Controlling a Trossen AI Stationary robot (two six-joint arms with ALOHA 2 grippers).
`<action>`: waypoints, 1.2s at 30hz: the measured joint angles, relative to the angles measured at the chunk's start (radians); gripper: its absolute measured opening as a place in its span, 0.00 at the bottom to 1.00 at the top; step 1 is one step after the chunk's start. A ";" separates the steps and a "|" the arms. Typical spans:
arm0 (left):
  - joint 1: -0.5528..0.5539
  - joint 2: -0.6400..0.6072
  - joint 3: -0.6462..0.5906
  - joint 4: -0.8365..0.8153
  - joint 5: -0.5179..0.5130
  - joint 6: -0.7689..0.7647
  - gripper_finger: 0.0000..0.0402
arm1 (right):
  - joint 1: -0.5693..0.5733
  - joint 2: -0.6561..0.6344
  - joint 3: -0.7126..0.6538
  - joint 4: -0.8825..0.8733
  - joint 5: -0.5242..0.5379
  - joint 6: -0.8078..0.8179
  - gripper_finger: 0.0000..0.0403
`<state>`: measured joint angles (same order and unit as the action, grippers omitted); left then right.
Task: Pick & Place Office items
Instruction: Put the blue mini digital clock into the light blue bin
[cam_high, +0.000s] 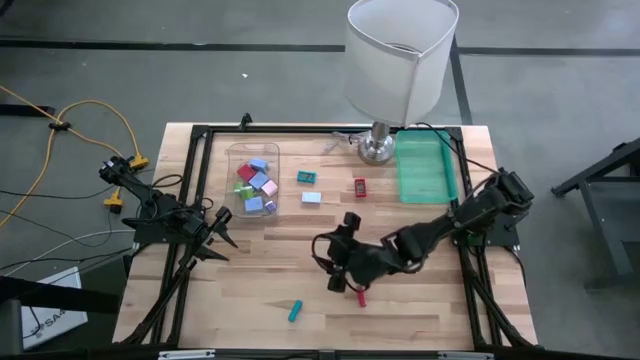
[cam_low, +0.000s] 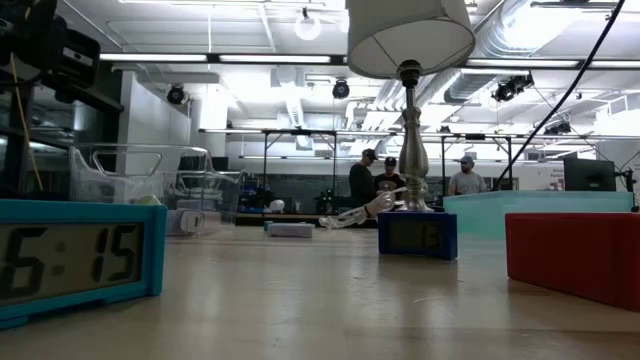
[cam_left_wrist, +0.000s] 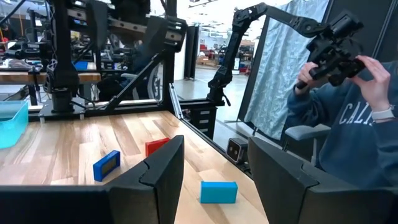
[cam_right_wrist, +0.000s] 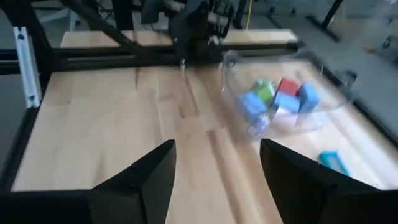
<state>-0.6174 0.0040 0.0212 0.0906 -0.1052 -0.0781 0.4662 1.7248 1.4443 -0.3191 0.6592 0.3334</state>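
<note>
From above: pale wooden slatted table (cam_high: 260, 290) in a black frame, with a clear plastic bin (cam_high: 253, 181) toward the left rear holding a heap of small office pieces (cam_high: 256, 186) in light blue, red, green and pink. Just right of the bin, loose on the wood, a small teal block (cam_high: 306, 177), a light blue block (cam_high: 311, 197) and a red block (cam_high: 360, 186); nearer the front edge, alone, a teal piece (cam_high: 295, 311). At the rear, a white-shaded lamp on a metal base (cam_high: 377, 148) beside a green translucent tray (cam_high: 426, 169). Left gripper (cam_high: 224, 238) parked at the left edge just in front of the bin, fingers a little apart, nothing between them. Right gripper (cam_high: 340, 266) reached across to mid-table, a small red bit (cam_high: 359, 297) just beside it; grip on it impossible to confirm here. From table height: teal clock-faced block (cam_low: 75, 258) close at left, dark blue one (cam_low: 417, 235) by the lamp stem, red block (cam_low: 573, 256) at right, people standing far behind. Left wrist view: dark fingers (cam_left_wrist: 158, 180) parted and empty, blue (cam_left_wrist: 106, 165), red (cam_left_wrist: 155, 145) and light blue (cam_left_wrist: 218, 191) blocks beyond, a seated person in a blue sweatshirt (cam_left_wrist: 351, 134) off the table. Right wrist view: fingers (cam_right_wrist: 146, 180) spread wide, bare wood between them, released; filled bin (cam_right_wrist: 283, 99) ahead.
</note>
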 joint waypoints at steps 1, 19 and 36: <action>0.000 0.000 0.000 0.000 0.000 0.000 0.43 | 0.008 0.000 0.007 -0.029 0.001 0.035 0.55; 0.000 0.000 0.000 0.000 0.000 0.000 0.43 | -0.043 0.016 0.022 -0.421 -0.237 0.628 0.55; 0.000 0.002 0.000 0.023 0.002 0.000 0.43 | -0.094 0.170 0.021 -0.536 -0.436 0.789 0.55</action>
<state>-0.6174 0.0063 0.0209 0.1136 -0.1028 -0.0780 0.3726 1.8947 1.4654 -0.8548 0.2229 1.1229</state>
